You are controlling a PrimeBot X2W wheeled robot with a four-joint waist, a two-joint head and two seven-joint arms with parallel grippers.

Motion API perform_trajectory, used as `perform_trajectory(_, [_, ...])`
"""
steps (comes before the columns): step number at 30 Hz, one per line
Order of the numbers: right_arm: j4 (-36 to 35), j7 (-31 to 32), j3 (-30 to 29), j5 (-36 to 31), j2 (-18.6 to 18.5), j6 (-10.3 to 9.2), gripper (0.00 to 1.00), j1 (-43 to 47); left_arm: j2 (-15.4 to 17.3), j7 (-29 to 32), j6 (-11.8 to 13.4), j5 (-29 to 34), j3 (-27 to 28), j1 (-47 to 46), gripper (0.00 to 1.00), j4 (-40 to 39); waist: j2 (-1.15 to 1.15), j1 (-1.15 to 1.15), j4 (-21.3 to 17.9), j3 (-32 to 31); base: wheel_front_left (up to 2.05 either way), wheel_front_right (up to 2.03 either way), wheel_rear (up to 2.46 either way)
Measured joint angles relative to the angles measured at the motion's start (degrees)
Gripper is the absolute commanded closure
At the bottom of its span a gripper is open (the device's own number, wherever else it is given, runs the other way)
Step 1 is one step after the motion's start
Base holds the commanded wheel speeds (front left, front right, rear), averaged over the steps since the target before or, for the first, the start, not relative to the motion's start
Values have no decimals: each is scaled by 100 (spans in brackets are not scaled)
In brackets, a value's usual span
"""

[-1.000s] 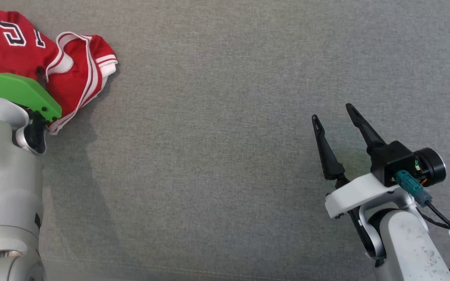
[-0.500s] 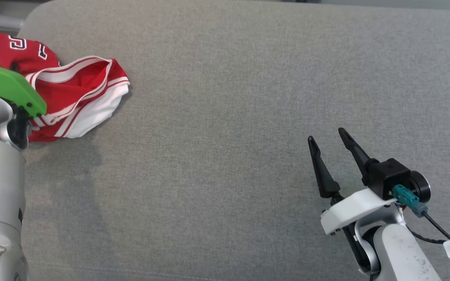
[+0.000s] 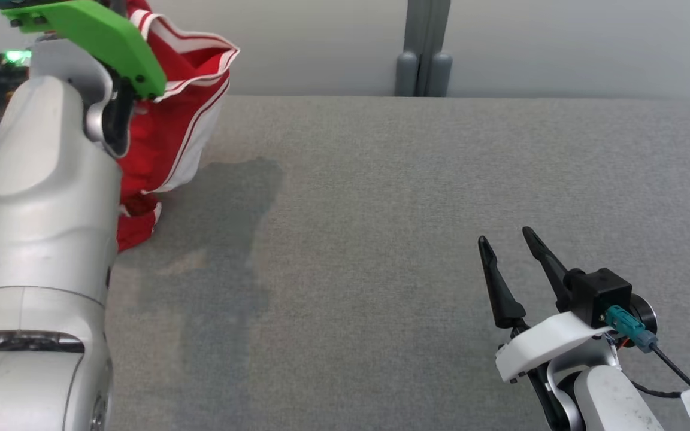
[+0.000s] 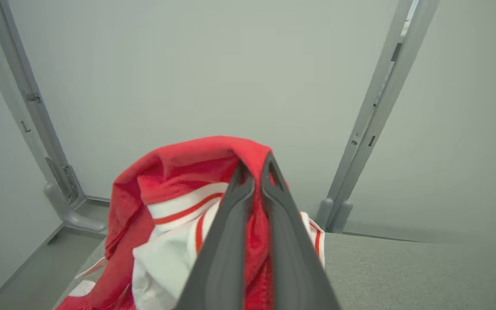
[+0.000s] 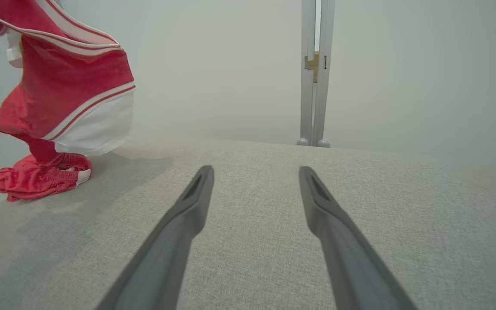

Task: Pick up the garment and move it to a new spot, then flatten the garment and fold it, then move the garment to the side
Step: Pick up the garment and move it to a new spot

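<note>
One grey cloth table (image 3: 417, 239) spans the head view. At its far left edge the red-and-white garment (image 3: 171, 137) hangs in the air, its lower end bunched on the cloth and much of it hidden behind the raised left arm (image 3: 45, 197). The left gripper (image 4: 254, 165) pinches a red fold at the top. The right gripper (image 3: 505, 236) hovers low on the right, well apart from the garment, fingers spread wide.

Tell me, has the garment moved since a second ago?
Yes. The garment has risen off the grey surface; it hangs from the left jaws, its lower end still touching.
</note>
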Motion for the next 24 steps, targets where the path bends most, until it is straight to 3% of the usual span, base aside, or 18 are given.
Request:
perform_trajectory(10, [-108,38,81,29,0,0,0,-60,-366,105,-146,-281,-653,-86,100,-894,0,0,-954,-184,0,0,0])
perform_trajectory(16, [-182,-10,8,79,-3,0,0,-186,-394,283,-156,-1032,-1703,307,100,-1794,0,0,-1621,-1,0,0,0])
perform_trajectory(20, [-185,-105,-29,142,-11,-1,0,-266,-422,396,-20,-1137,-2303,624,100,-2050,0,0,-1933,234,0,0,0])
perform_trajectory(24, [-120,-214,-9,221,-9,0,0,-332,-415,558,100,-1129,-2684,1103,100,-1797,0,0,-2157,544,0,0,0])
